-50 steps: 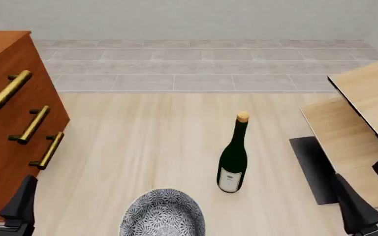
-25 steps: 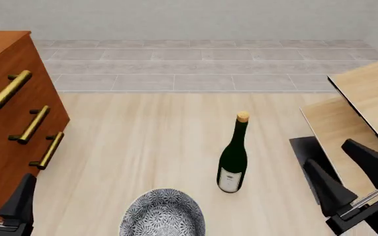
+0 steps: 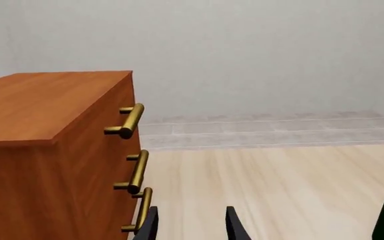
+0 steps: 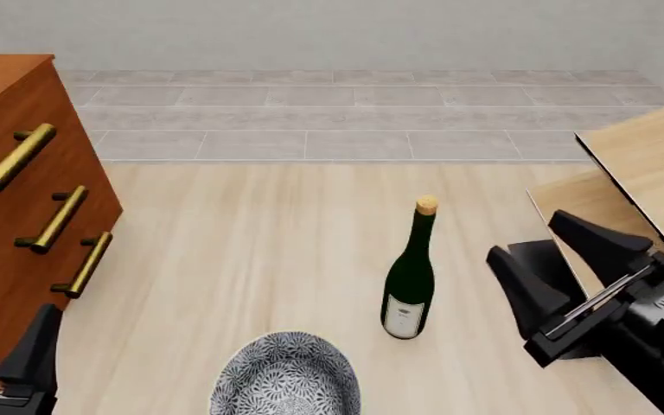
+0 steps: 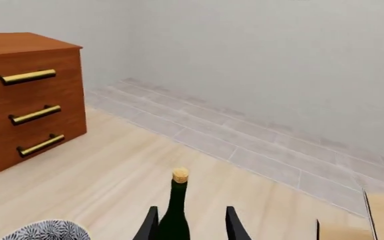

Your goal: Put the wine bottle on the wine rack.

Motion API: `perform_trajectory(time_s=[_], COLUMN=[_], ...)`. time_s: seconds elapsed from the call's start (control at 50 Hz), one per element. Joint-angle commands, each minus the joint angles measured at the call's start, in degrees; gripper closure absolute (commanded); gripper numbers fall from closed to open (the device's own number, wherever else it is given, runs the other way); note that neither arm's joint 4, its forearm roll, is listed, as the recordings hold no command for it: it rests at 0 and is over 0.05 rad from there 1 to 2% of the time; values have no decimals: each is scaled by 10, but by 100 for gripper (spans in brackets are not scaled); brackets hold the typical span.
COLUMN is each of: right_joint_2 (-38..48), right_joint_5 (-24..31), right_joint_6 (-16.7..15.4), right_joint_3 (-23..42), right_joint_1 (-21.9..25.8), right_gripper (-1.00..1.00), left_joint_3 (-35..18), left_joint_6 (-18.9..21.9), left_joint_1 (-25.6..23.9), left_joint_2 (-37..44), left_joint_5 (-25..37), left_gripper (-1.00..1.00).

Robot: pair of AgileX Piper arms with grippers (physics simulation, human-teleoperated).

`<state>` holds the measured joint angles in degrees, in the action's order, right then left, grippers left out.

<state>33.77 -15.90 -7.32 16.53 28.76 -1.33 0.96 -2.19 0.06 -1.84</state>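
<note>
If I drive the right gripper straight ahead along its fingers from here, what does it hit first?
Most likely the wine bottle: in the right wrist view it stands upright, off-centre between the open fingers of the right gripper, close to the left one. The gap to it is hard to judge.

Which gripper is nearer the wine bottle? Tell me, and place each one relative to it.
Right. The right gripper sits open just to the right of the wine bottle, jaws turned toward it. The left gripper is far off at the lower left, beside the cabinet.
</note>
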Motion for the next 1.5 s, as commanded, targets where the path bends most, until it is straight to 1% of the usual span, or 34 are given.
perform_trajectory(time_s=[0.02,0.16,0.42,0.64,0.84,1.24,1.5], right_joint_2=[58,90,175,216,259,328,357], right_joint_5=[-41,-63,-136,-161,-188,-223,-243], right_joint_6=[-5,-8,-5,-8,-3,-4,-1], right_joint_3=[15,21,23,36,47,69,73], right_joint_1=[12,15,16,23,24,23,23], right_gripper=[-100,-100,-100,-100,-100,-100,-100], left_joint_3=[-2,0,-1,-1,0,7,8], left_joint_6=[3,4,4,3,4,5,6], left_joint_1=[-2,-3,6,8,10,7,11], left_joint_2=[1,0,5,8,10,31,48], left_joint_5=[0,-1,-9,-10,-14,-42,-60], left_gripper=[-100,-100,-100,-100,-100,-100,-100])
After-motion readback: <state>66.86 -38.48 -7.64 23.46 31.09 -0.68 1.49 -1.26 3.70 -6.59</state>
